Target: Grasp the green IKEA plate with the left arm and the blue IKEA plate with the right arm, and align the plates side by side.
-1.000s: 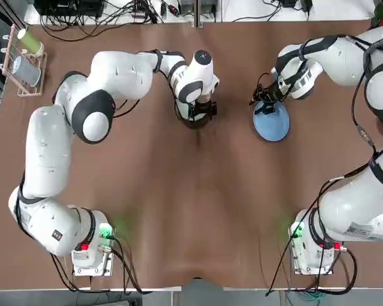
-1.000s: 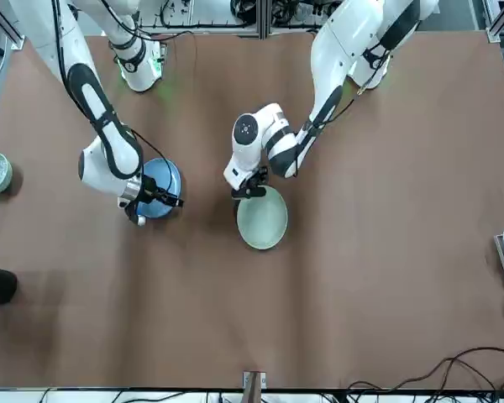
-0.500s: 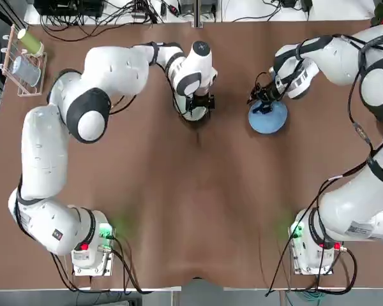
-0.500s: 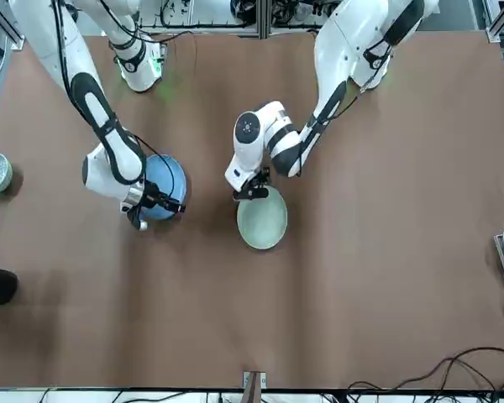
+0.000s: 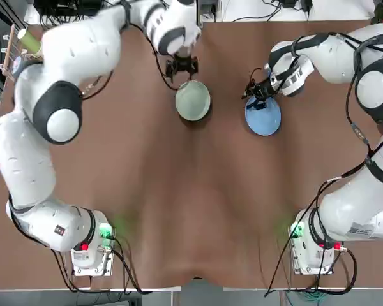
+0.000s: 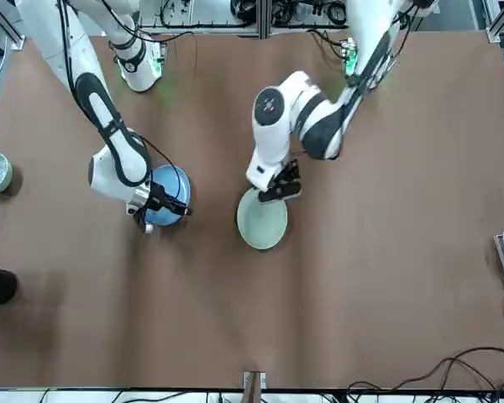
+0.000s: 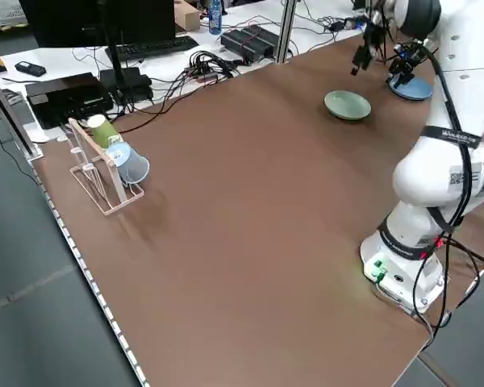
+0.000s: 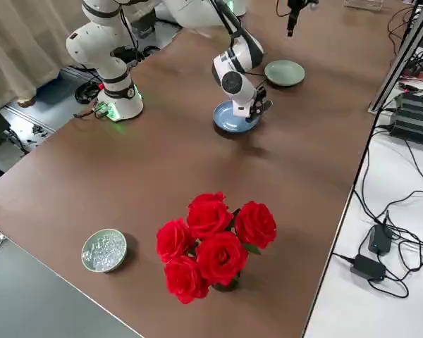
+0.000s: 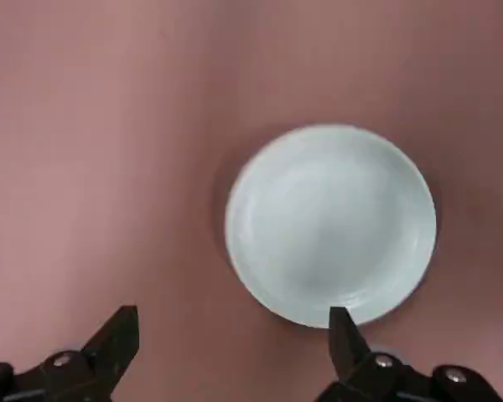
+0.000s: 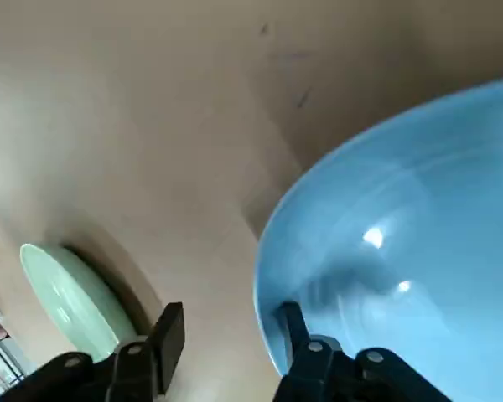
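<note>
One broad brown table (image 5: 198, 242) carries everything, with both arms mounted along the robot's edge. The left arm (image 5: 57, 127) rises near that table's left side and bends toward the far edge; the right arm (image 5: 370, 76) reaches inward from the right side. Red roses (image 8: 215, 246) stand near the far right corner. A pale rack (image 7: 105, 181) sits at the far left corner, holding a light blue cup (image 7: 131, 165) and a green cup (image 7: 102, 131).

The green IKEA plate (image 5: 193, 102) and the blue IKEA plate (image 5: 263, 121) lie in the table's far half, side by side with a strip of brown surface between them: green toward the left edge, blue toward the right. Similar in width, they are apart from each other, and the blue one sits slightly closer to the robot's edge. A small bowl (image 8: 104, 250) of clear pieces is near the table's right edge.

The left gripper (image 9: 235, 310) is beside the green plate's rim on the far-edge side, its two fingers spread apart with nothing between them. The right gripper (image 10: 236, 306) is at the blue plate's rim, toward the far edge; its fingers are apart too, one over the plate and the other outside it. Whether either finger touches the blue rim, I cannot tell.
</note>
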Motion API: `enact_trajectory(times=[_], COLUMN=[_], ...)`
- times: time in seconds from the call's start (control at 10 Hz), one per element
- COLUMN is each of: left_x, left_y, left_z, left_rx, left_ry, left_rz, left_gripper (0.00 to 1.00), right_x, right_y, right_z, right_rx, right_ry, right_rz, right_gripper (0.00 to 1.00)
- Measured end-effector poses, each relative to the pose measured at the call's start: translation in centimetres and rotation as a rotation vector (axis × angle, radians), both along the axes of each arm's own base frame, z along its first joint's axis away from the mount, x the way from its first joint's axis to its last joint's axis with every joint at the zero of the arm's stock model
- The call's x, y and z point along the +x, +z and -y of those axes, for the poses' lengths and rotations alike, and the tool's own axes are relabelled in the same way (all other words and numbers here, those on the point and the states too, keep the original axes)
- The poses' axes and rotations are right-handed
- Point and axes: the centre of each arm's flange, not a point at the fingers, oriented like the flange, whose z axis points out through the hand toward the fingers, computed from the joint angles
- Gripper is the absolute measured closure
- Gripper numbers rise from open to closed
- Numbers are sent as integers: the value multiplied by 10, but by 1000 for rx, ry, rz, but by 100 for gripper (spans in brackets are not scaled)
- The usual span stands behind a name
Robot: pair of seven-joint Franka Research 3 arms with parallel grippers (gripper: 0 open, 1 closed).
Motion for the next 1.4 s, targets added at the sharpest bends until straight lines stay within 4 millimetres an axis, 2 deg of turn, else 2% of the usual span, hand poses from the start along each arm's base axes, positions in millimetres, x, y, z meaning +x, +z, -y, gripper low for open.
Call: enact_trajectory(times=[0.2,0.4,0.8,1.0,1.4], left_x=[21,35,56,52,51], left_y=[38,77,183,211,238], left_z=[-40,-84,-197,-238,-311], left_rx=[15,44,-89,-108,-118], left_ry=[1,-4,-29,-70,-178], left_rz=[25,36,72,62,46], left_gripper=[0,0,0,0,0], right_x=[2,5,8,8,8], right_y=[1,0,-3,-3,-6], right_z=[-13,-18,-17,-16,-13], right_rx=[13,22,23,20,17], right_ry=[-3,-9,-15,-17,-13], right_rz=[3,3,3,5,10], right_gripper=[44,44,44,44,44])
